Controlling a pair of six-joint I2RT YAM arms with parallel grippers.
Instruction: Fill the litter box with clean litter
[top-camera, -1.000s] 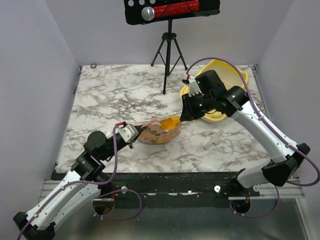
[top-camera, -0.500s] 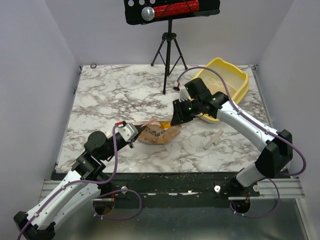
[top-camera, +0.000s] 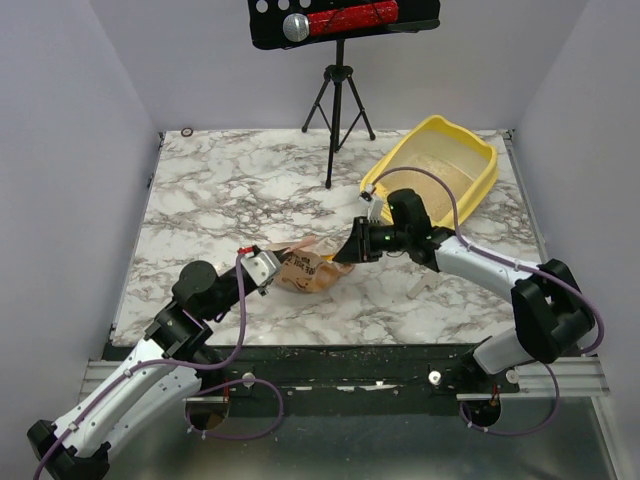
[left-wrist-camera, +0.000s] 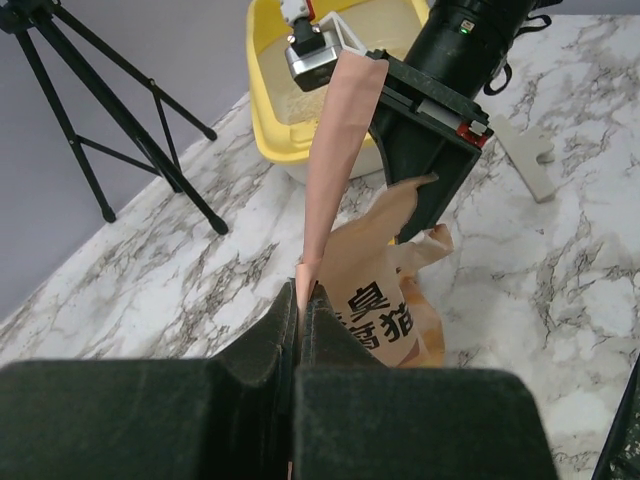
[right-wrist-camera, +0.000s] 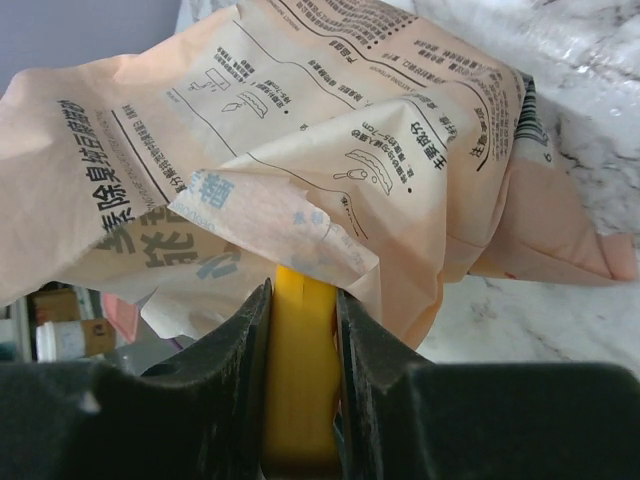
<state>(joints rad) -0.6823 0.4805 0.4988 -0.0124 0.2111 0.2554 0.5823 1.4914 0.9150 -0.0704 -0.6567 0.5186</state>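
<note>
text | paper bag (left-wrist-camera: 385, 310) | large dark Chinese characters, seemingly 臭 and 猫; small instruction print, illegible

Your left gripper (left-wrist-camera: 300, 292) is pinched tight on the paper bag (left-wrist-camera: 385, 300) above the middle of the tabletop. Your right gripper (right-wrist-camera: 300, 285), arm stretched low leftward, clamps the scoop (right-wrist-camera: 298, 380).

In the right wrist view only a narrow strip of the scoop (right-wrist-camera: 298, 400) shows between the fingers of the right claw (right-wrist-camera: 300, 298); the rest is hidden behind the paper bag (right-wrist-camera: 330, 110). In the left wrist view the top edge cuts off the litter box (left-wrist-camera: 268, 120), and the right arm (left-wrist-camera: 470, 45) covers part of it.
</note>
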